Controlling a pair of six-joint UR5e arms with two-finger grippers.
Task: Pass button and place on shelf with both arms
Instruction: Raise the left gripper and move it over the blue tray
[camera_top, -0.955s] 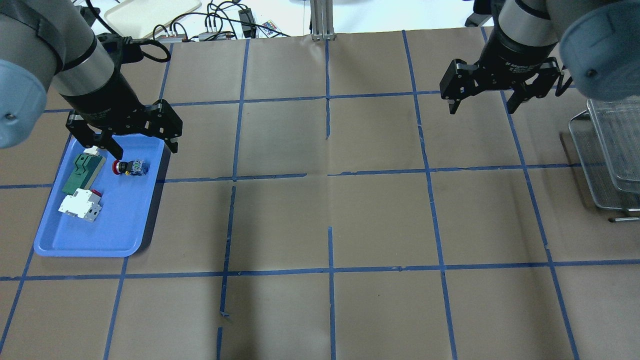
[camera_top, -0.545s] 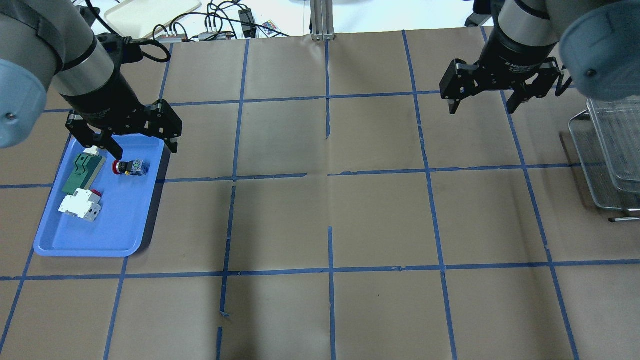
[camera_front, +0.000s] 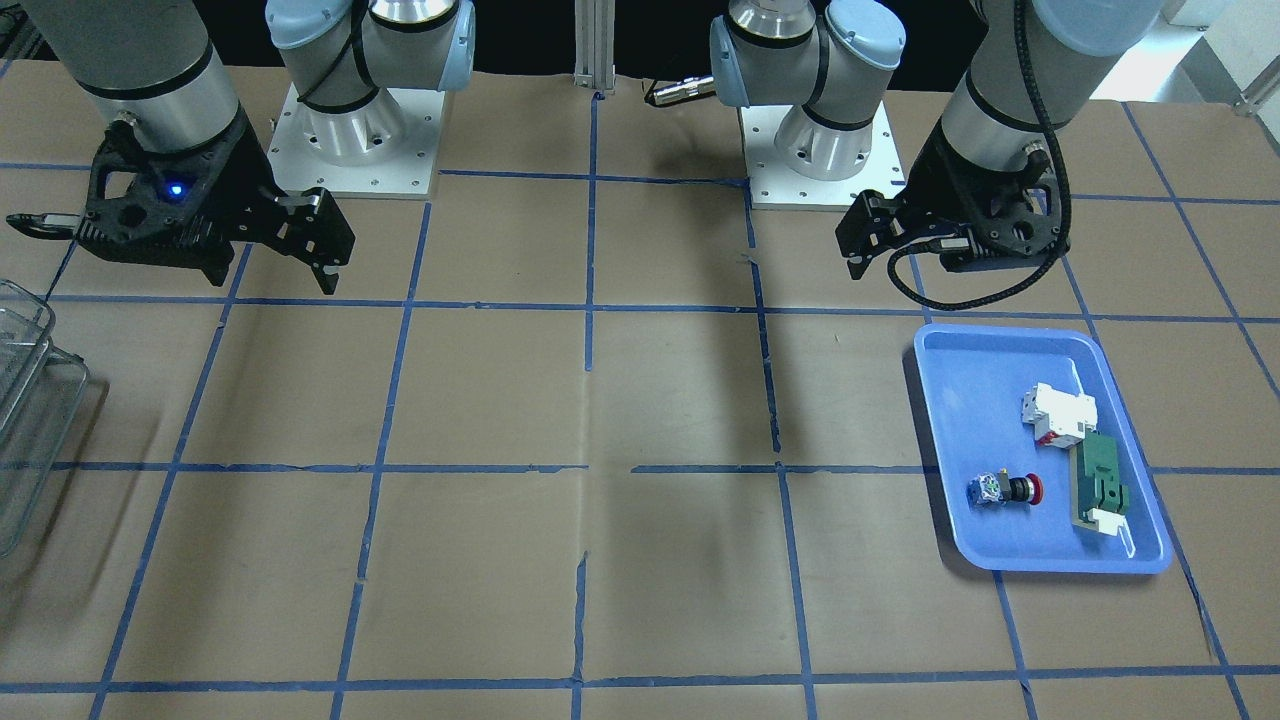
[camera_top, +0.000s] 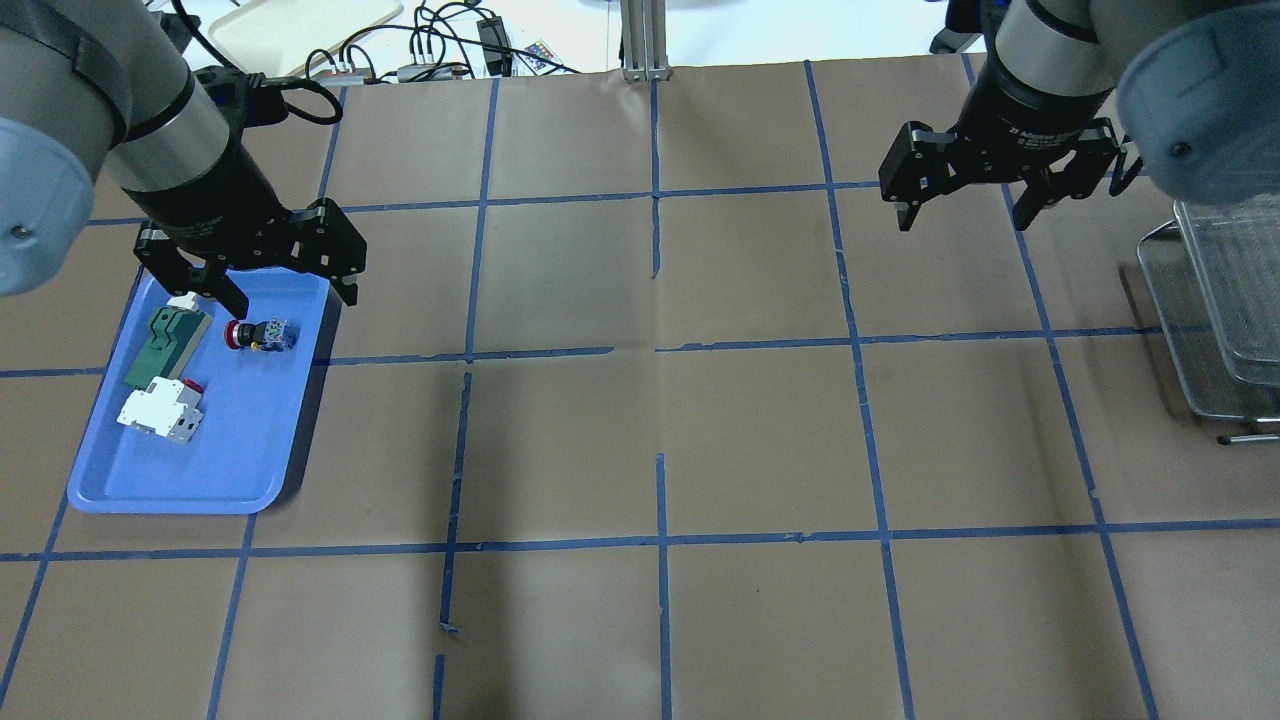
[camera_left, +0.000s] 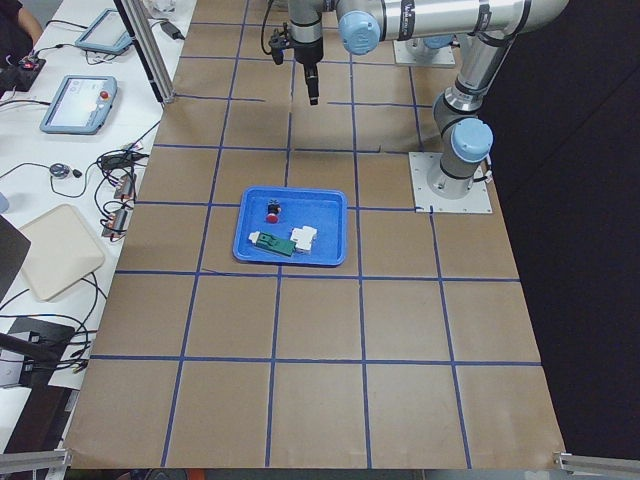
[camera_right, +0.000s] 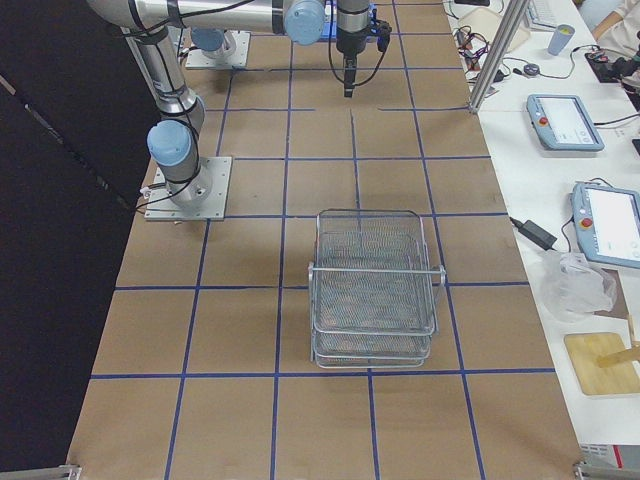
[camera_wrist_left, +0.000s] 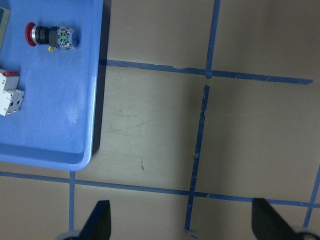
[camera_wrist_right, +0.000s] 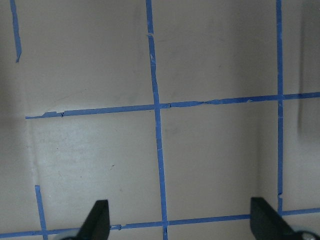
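The button (camera_top: 258, 335), with a red cap and a blue-silver base, lies on its side in the blue tray (camera_top: 200, 490) at the left of the table. It also shows in the front view (camera_front: 1008, 490) and at the top left of the left wrist view (camera_wrist_left: 50, 36). My left gripper (camera_top: 290, 298) hovers open and empty over bare table just right of the tray. My right gripper (camera_top: 962, 218) hangs open and empty over bare table at the far right. The clear wire shelf (camera_top: 1215, 300) stands at the right edge, beside the right gripper; it shows whole in the right view (camera_right: 375, 290).
A white-red breaker block (camera_top: 160, 410) and a green flat part (camera_top: 165, 345) lie in the tray beside the button. An aluminium post (camera_top: 643, 40) and cables (camera_top: 440, 50) sit at the table's far edge. Brown paper with blue tape lines covers the table.
My right gripper has stayed in place. The left gripper and the button have not moved.
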